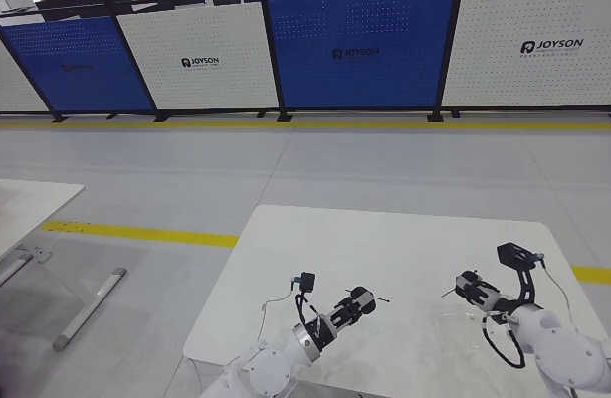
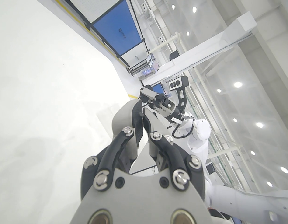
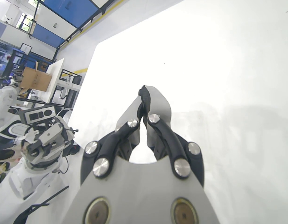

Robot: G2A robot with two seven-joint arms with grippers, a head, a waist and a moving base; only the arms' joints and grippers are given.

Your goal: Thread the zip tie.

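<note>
Both arms hover low over the near part of the white table (image 1: pixel 385 239), their grippers facing each other a short gap apart. My left gripper (image 1: pixel 363 298) (image 2: pixel 142 109) is shut, and a thin black zip tie end (image 1: pixel 382 298) (image 3: pixel 74 130) pokes out of it toward the other arm. My right gripper (image 1: pixel 469 290) (image 3: pixel 143 95) is shut too, pads pressed together, with a short black stub (image 1: pixel 447 294) sticking out toward the left gripper. Whether the two black pieces join underneath is hidden. Each wrist view shows the other gripper farther off: the right gripper (image 2: pixel 148 96), the left gripper (image 3: pixel 62 131).
The table's left edge runs close beside the left arm, and its far half is bare. A second white table (image 1: pixel 27 204) stands on the floor to the left. Blue and white pegboard panels (image 1: pixel 355 50) close off the back behind a yellow floor line.
</note>
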